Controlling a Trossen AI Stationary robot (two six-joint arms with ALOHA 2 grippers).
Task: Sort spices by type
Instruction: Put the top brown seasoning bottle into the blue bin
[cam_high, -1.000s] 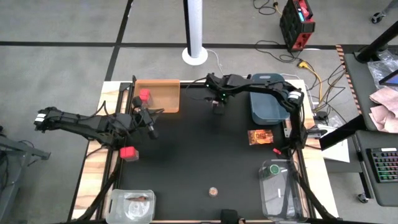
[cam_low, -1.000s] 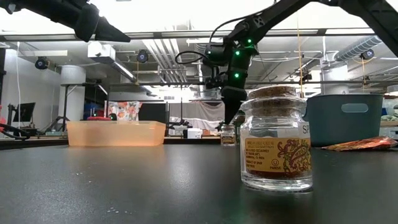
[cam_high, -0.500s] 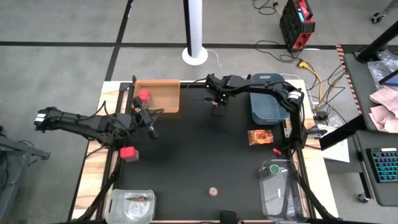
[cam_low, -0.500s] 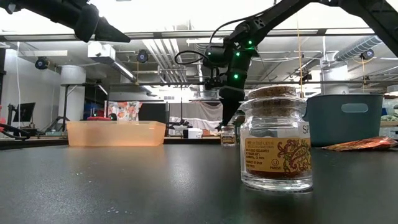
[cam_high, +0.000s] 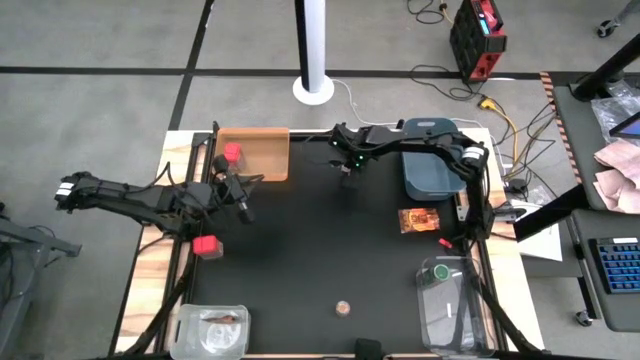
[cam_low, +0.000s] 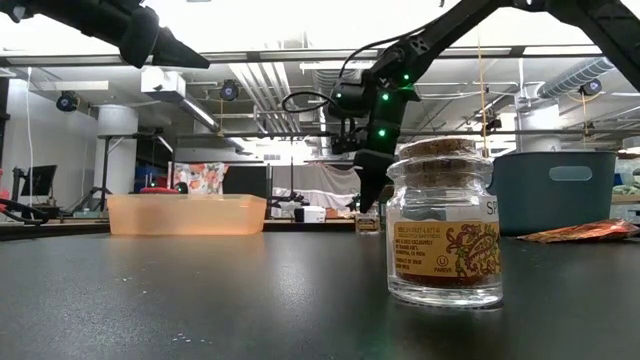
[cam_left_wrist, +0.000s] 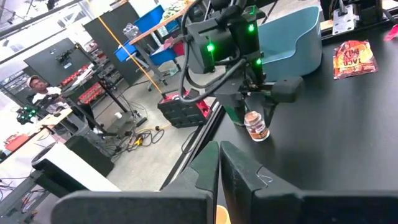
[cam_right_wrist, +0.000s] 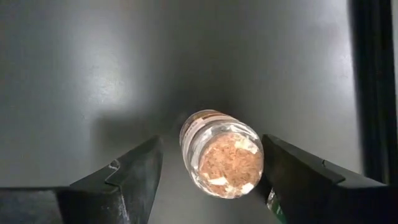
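The right gripper (cam_right_wrist: 208, 171) hangs at upper centre of the high view, fingers spread either side of a cork-topped glass jar (cam_right_wrist: 222, 155) without gripping it. The left gripper (cam_left_wrist: 219, 163), fingers closed and empty, waits at left near a red cube box (cam_high: 207, 244). Another red box (cam_high: 232, 152) sits in the orange tray (cam_high: 265, 140). A second cork-topped jar (cam_low: 443, 222), its label too small to read, stands low centre of the table; a brown-orange packet (cam_high: 419, 219) lies at right.

The near jar (cam_low: 443, 222) shows a large "S" and a circled "U".
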